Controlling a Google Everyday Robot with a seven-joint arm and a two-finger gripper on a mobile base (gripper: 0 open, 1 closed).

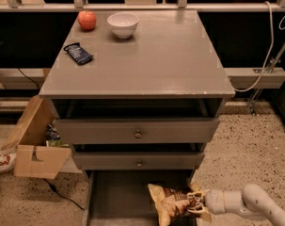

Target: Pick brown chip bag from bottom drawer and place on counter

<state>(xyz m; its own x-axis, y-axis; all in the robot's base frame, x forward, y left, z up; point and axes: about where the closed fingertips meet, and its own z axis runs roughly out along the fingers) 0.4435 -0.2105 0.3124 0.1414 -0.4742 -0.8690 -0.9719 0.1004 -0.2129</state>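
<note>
Down at five o'clock, in the open bottom drawer point(116, 199), our gripper point(197, 203) clamped the brown chip bag point(171, 202) by its three o'clock edge. We judged that grip left the bag free to lift toward the counter point(146, 65) at twelve.

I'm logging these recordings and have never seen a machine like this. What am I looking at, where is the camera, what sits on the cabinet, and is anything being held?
The pale tube at lower right is the robot's single arm, which ends in a two-finger gripper. The one camera looks down at a grey drawer cabinet from the front; its mount is not shown. On the counter lie a red apple, a white bowl and a dark blue packet. The bottom drawer is pulled open. Over it, the gripper is shut on the right edge of the brown chip bag. A cardboard box stands to the cabinet's left.
</note>
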